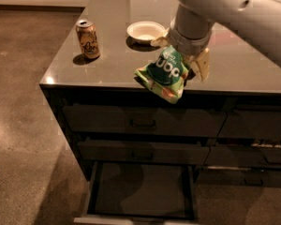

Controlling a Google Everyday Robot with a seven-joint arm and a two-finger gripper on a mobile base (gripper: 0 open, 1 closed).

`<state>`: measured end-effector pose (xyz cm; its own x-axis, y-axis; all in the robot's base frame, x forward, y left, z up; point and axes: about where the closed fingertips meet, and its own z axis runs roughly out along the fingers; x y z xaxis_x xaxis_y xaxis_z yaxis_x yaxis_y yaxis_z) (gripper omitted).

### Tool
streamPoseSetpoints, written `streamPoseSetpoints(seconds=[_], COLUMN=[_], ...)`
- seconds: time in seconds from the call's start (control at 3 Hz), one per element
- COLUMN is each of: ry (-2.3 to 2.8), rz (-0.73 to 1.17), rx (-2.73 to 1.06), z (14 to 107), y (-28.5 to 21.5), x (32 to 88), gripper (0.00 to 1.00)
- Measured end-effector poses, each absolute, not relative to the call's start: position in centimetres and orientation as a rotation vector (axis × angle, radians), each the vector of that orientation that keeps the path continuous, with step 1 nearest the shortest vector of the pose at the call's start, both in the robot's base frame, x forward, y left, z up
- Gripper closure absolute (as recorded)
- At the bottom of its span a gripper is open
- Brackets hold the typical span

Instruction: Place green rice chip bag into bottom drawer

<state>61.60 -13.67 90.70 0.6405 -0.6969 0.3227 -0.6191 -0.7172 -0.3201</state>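
Grasp stage of the drawer task. The robot's pale two-finger hand [180, 54] is lowered from the upper right onto the crinkled light-green rice chip bag with a dark green round patch [165, 75]. Its fingers stand apart, one on each side of the bag's upper end, and no squeeze on the foil is evident. The bag lies at the front edge of the dark, glossy stone-topped bench [107, 64], with its lower corner hanging over the edge. The wide dark bottom drawer [131, 218] stands pulled out directly below.

The next move probably calls for closing on the bag, lifting it clear of the edge, then carrying it forward and down to release it over the open tray. The slippery, crushable foil may shift in the grip.

Also on the bench are a gold drink can [87, 39], well to the left, and a small white bowl [145, 31] just behind the bag. The floor is brown speckled concrete [23, 102], dimly lit.
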Motion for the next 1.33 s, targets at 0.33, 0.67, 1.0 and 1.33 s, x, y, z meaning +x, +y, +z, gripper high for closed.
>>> streamPoseSetpoints(seconds=[0.33,0.67,1.0,1.33], ry=[1.007,0.952,0.901,0.912], rz=[-0.580,-0.577,-0.574,-0.566], rx=[-2.790,-2.848,-2.875,-2.872], z=[87.0,85.0,84.2,84.5], y=[-12.7,-11.8,-11.3,-11.7], x=[63.8,65.5,65.9,65.8], gripper=[0.00,0.18,0.49,0.72])
